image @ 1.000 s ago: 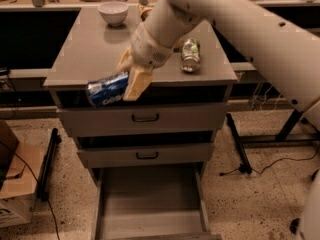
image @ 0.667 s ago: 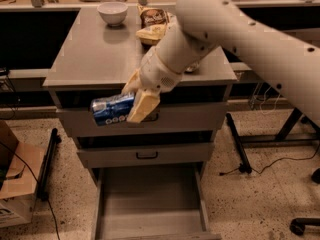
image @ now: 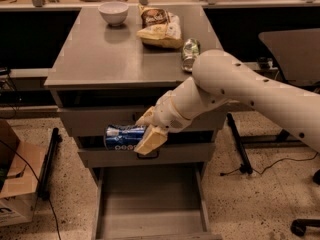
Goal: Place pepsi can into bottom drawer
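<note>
I am standing beside the grey three-drawer desk (image: 105,59) and the big cream-white robot arm (image: 240,89) is reaching in from the right, across the front of it. The gripper (image: 140,135) at the end of the arm is hanging in front of the drawer fronts, at about the height of the gap between the two upper drawers. Its two tan fingers (image: 151,140) are clamping the small blue metal pepsi can (image: 120,136), one finger above and one below the right end of it. The can is lying on its side in the air, with its free end pointing to the left, and it is not touching any drawer. Well below it, the grey flat-bottomed bottom drawer (image: 150,199) is standing pulled out toward me, and the can is hanging above its back part. On the top of the desk a small white bowl (image: 113,11) is sitting near the far edge, a crumpled yellow snack bag (image: 160,28) is lying to the right of it, and a silver-green drink can (image: 190,50) is lying on its side just beside the bag, partly behind the arm. On the speckled floor at the left a brown cardboard box (image: 15,184) is standing, with thin black cables running near it.
</note>
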Controlling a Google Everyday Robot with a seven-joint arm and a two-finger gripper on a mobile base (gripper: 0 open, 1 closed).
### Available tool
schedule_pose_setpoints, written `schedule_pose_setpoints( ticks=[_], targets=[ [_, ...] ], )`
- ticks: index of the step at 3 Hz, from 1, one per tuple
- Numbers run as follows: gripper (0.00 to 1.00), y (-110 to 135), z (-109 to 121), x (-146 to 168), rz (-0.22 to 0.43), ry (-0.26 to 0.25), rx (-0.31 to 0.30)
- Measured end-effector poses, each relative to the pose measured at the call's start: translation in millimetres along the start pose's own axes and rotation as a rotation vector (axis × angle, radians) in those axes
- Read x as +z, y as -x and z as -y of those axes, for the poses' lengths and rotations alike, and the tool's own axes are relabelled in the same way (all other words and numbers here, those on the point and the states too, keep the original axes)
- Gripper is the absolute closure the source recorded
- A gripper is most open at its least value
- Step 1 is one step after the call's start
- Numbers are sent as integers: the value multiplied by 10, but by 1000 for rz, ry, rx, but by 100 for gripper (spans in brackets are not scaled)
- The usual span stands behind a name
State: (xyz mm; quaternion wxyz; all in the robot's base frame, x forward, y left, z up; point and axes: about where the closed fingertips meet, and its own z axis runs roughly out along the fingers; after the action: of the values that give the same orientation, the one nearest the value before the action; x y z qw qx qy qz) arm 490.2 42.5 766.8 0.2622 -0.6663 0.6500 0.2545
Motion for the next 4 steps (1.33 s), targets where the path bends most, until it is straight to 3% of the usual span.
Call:
schedule_pose_setpoints(
  ticks=[1, 2, 3, 4],
  targets=[
    [100, 3, -1, 4, 0, 1, 0],
    [100, -272, -29, 141, 30, -21, 91],
    [100, -748, -120, 476, 123, -43, 216],
    [100, -1600, -335, 1079, 274, -52, 403]
  ],
)
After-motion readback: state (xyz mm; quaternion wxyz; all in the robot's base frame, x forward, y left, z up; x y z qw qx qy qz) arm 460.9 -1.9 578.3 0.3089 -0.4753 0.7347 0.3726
